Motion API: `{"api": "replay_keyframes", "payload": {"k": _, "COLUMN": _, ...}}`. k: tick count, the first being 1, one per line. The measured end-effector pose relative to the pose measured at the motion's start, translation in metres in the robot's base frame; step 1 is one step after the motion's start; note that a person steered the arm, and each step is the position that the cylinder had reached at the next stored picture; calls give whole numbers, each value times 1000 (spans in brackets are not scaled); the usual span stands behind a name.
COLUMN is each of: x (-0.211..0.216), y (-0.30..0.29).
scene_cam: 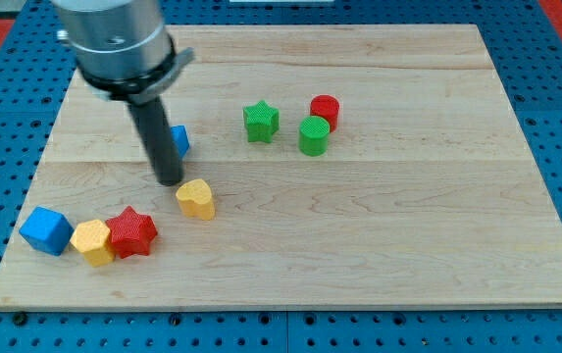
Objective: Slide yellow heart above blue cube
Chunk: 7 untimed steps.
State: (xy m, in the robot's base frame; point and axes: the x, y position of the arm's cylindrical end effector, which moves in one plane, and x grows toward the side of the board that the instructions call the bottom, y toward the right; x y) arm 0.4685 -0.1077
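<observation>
One yellow heart (195, 198), just lower-right of my tip (170, 180)

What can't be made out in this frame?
- Blue block: mostly hidden behind the rod, so its shape is unclear.
- Arm: cut off by the view's top; only the grey housing shows.
- My tip: up-left of the yellow heart; contact with it cannot be told.
</observation>
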Motion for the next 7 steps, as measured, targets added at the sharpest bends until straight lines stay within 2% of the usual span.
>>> {"api": "replay_keyframes", "payload": {"k": 1, "x": -3, "y": 67}}
{"api": "replay_keyframes", "payload": {"k": 2, "x": 25, "y": 94}}
{"api": "replay_keyframes", "payload": {"k": 3, "x": 53, "y": 58}}
{"api": "replay_keyframes", "payload": {"k": 4, "x": 39, "y": 8}}
{"api": "replay_keyframes", "payload": {"k": 6, "x": 17, "y": 13}}
{"api": "replay_keyframes", "payload": {"k": 7, "x": 0, "y": -9}}
